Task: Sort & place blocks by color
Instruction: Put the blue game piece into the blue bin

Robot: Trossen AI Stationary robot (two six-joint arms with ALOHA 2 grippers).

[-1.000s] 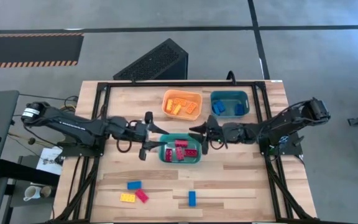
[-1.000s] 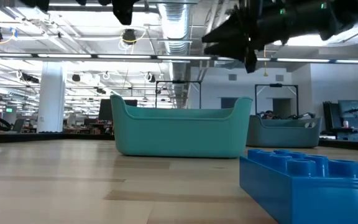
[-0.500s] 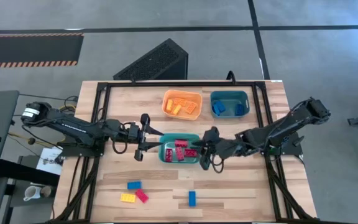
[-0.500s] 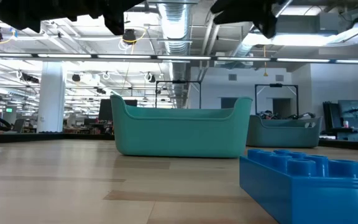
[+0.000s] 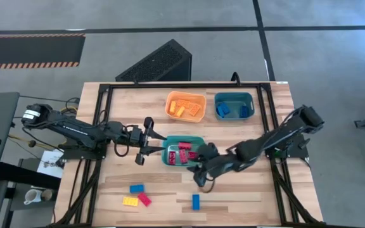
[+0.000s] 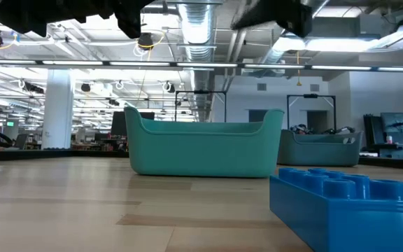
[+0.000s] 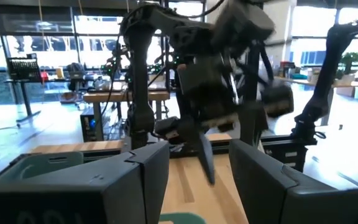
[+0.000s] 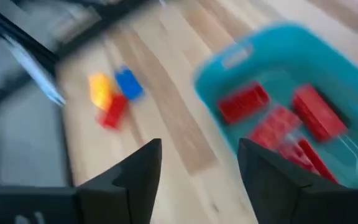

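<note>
The right gripper (image 5: 199, 179), jaws released and empty, hangs above the tabletop (image 5: 246, 190) off the teal bin's (image 5: 167, 151) front right corner. The left gripper (image 5: 143, 140), also released, waits beside that bin. Loose blocks (image 5: 137, 196) lie near the front edge.

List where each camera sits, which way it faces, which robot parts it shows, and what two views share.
High: above the table, straight down; both arms, left tool, right tool.
Low: table height, level across; teal bin, blue block, arms at top.
Left wrist: faces the right arm; own open fingers.
Right wrist: looks down; own open fingers.
Shared: high and right wrist show the red blocks in the teal bin.
</note>
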